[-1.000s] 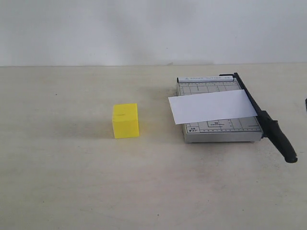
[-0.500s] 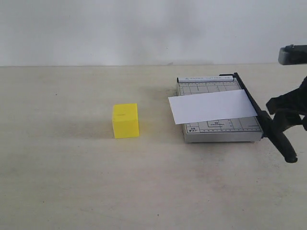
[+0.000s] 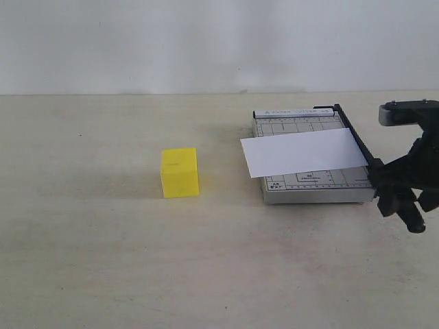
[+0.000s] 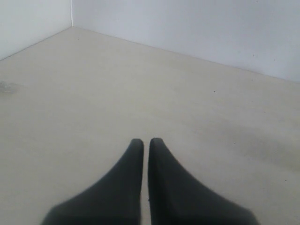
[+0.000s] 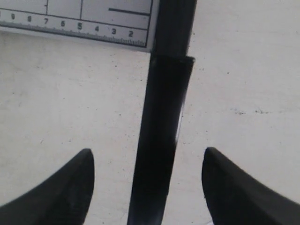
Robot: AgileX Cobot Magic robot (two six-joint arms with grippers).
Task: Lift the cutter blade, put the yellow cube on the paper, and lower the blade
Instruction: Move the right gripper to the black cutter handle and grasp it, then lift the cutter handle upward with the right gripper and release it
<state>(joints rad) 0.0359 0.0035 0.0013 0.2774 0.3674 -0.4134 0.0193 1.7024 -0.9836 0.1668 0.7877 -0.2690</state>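
The grey trimmer [image 3: 312,193] sits right of centre with the white paper [image 3: 303,152] lying flat across its board. Its cutter blade [image 3: 358,145] lies down along the right edge, the thick black handle [image 3: 413,218] pointing toward the front. My right gripper [image 3: 401,188] hangs open over that handle; in the right wrist view the handle [image 5: 161,140] runs between the two fingers [image 5: 70,187], touching neither. The yellow cube [image 3: 180,172] stands on the table left of the trimmer. My left gripper [image 4: 146,141] is shut on nothing over bare table, and is outside the exterior view.
A pale wall rises behind the table's far edge [image 3: 137,94]. The trimmer's ruled grey board [image 5: 75,18] shows beside the blade in the right wrist view. In the left wrist view a wall corner [image 4: 71,18] stands beyond the tabletop.
My right gripper came in from the right edge, moved left and down, and now straddles the blade handle. Cube, paper and blade have not moved.
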